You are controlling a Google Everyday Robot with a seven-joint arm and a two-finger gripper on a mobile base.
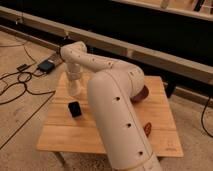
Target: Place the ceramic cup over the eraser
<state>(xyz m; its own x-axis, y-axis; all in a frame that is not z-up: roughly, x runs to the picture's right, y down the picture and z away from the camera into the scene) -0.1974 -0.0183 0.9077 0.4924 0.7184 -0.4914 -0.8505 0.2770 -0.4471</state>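
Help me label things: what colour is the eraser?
The eraser is black, camera view; the gripper hangs just behind it.

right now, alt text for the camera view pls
A white robot arm fills the foreground, reaching over a small wooden table with its gripper low over the far left part, just behind a black eraser. A dark maroon bowl and a small reddish-brown object show on the right of the arm.

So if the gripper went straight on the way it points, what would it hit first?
Probably the table, just behind the eraser: the gripper points down there. Depth is unclear, so it might clip the eraser.
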